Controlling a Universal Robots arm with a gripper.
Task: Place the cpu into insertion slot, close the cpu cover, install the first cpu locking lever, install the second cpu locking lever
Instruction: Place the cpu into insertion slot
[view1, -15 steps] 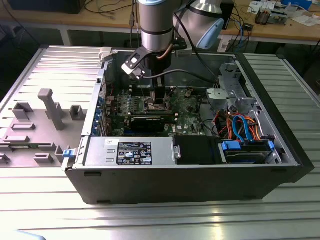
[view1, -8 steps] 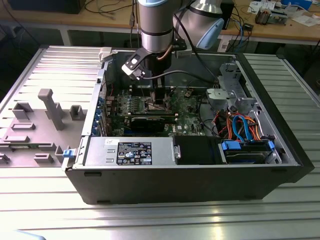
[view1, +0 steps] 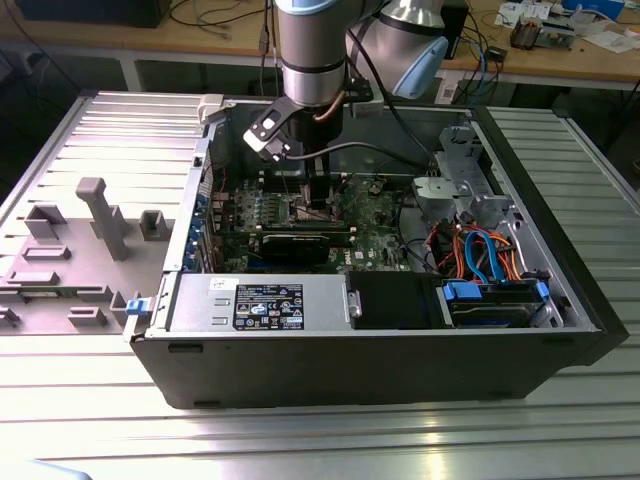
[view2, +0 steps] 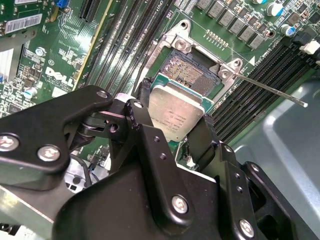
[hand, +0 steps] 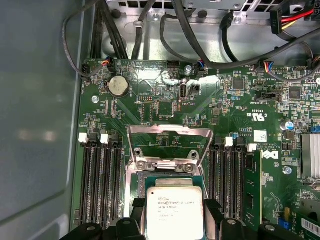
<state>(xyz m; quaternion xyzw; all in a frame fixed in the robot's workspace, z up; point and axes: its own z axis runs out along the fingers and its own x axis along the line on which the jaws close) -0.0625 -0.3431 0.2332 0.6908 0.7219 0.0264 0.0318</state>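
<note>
Pinching the cpu (hand: 175, 210) by two opposite edges, my gripper (view2: 172, 120) has its black fingers (view2: 141, 107) pressed against the chip's sides in both wrist views. I see the chip over the insertion slot (view2: 192, 70), covering part of it, gold-brown contacts bare beyond; whether it touches, I cannot tell. The cpu cover (hand: 167, 136) stands swung open, and one thin locking lever (view2: 272, 91) juts free over the memory slots (view2: 265, 67) inside the open computer case (view1: 400, 350)

Raised cpu cover (hand: 150, 131) and memory slots (hand: 102, 185) hem insertion slot (view2: 192, 72).
</note>
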